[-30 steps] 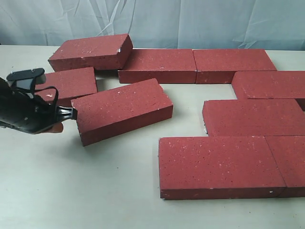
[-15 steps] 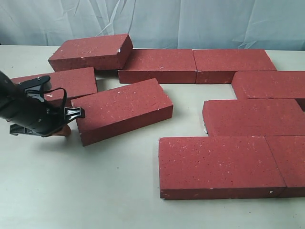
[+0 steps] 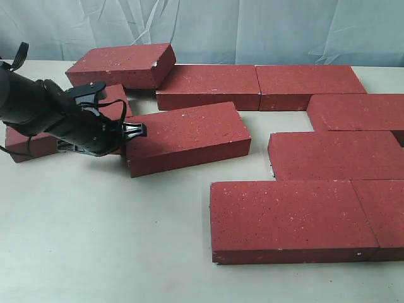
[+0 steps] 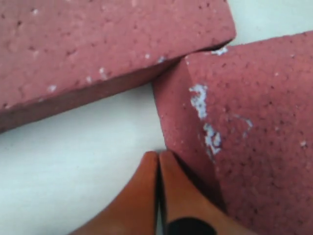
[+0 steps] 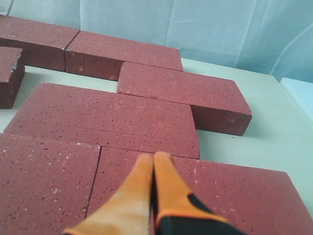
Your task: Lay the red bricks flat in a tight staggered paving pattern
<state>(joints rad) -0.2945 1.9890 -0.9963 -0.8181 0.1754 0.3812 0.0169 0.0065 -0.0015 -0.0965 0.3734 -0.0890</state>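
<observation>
Left wrist view: your left gripper [image 4: 159, 164] is clenched on nothing, tips butted against the short end of the loose brick [image 4: 244, 122]. That brick lies flat but askew near the middle of the table [image 3: 95, 240], apart from the laid bricks [image 3: 334, 154] to the right. Push low and centred on the end face, or it will likely swivel. Watch the back-row brick [image 3: 208, 87] alongside; the far corner could snag it. Right gripper [image 5: 153, 166] is pinched shut, empty, above the laid rows.

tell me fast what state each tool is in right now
Left tool: shut, holding nothing, tips against the end of the angled brick.
Right tool: shut, holding nothing, above the laid bricks.
</observation>
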